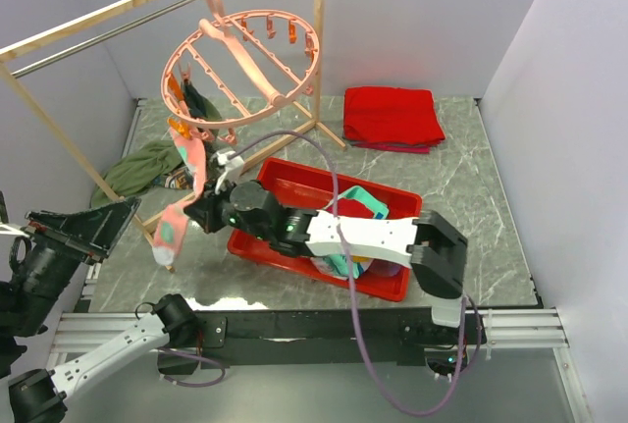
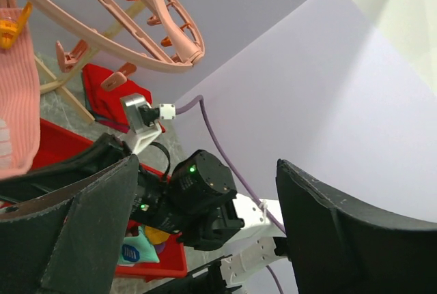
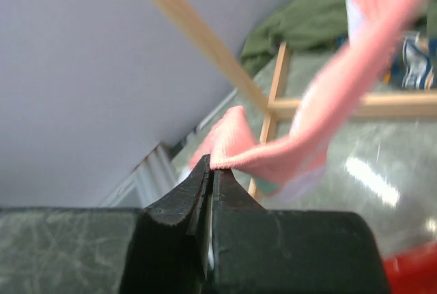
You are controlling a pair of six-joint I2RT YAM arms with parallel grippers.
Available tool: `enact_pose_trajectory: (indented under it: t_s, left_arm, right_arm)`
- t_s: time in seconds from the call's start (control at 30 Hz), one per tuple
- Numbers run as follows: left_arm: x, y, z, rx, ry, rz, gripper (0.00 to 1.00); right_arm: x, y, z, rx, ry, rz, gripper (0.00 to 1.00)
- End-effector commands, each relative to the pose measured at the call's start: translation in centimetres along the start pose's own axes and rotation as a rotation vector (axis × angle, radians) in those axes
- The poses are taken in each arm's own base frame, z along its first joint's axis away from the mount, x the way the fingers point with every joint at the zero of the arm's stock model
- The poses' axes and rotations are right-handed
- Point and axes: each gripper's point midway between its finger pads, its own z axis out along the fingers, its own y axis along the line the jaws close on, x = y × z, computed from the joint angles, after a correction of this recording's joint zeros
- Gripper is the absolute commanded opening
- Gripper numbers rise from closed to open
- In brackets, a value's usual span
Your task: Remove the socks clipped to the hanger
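The round pink hanger (image 1: 240, 60) hangs tilted from the metal bar of a wooden rack. A long pink sock (image 1: 188, 173) is clipped at its lower left rim and stretches down to a pale toe. A dark green sock (image 1: 199, 99) is clipped beside it. My right gripper (image 1: 201, 212) is shut on the pink sock's lower part; the right wrist view shows the jaws (image 3: 212, 168) pinching the pink fabric (image 3: 235, 140). My left gripper (image 1: 93, 227) is open and empty at the left edge. In the left wrist view its wide-apart jaws (image 2: 205, 232) face the hanger (image 2: 136, 41) and pink sock (image 2: 17, 103).
A red bin (image 1: 392, 286) under the right arm holds several loose socks. A folded red cloth (image 1: 392, 117) lies at the back right. A green cloth (image 1: 142, 168) lies by the rack's foot. The rack's wooden legs (image 1: 319, 40) cross the back left.
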Motion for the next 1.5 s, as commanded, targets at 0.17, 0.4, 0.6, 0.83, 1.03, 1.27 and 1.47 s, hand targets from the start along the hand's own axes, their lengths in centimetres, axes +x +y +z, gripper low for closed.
enact_pose_trajectory:
  t_s: [0.17, 0.4, 0.6, 0.83, 1.03, 1.27, 1.47]
  left_arm:
    - [2.7, 1.2, 2.1, -0.084, 0.088, 0.014, 0.86]
    - [4.4, 1.1, 4.5, -0.09, 0.113, 0.006, 0.86]
    - [6.6, 2.6, 6.2, -0.149, 0.147, 0.011, 0.84]
    - [7.8, 3.2, 7.4, -0.135, 0.128, -0.025, 0.82]
    - [9.5, 2.2, 9.1, -0.088, 0.158, -0.078, 0.83]
    - [9.5, 2.6, 11.0, -0.115, 0.091, -0.154, 0.84]
    - [9.7, 3.3, 12.1, -0.165, 0.068, -0.169, 0.84]
  right_arm:
    - [2.7, 1.6, -7.5, -0.074, 0.224, 0.113, 0.02]
    - [1.7, 2.7, -13.2, -0.178, 0.25, 0.08, 0.06]
    - [-0.1, 3.6, -17.0, -0.247, 0.266, 0.028, 0.06]
    - [-3.2, 3.5, -21.8, -0.388, 0.23, 0.053, 0.07]
    - [-4.6, 3.6, -24.9, -0.538, 0.273, 0.067, 0.06]
    - [-6.4, 5.2, -28.0, -0.721, 0.316, 0.087, 0.05]
    - [-8.6, 6.1, -30.6, -0.824, 0.306, 0.086, 0.04]
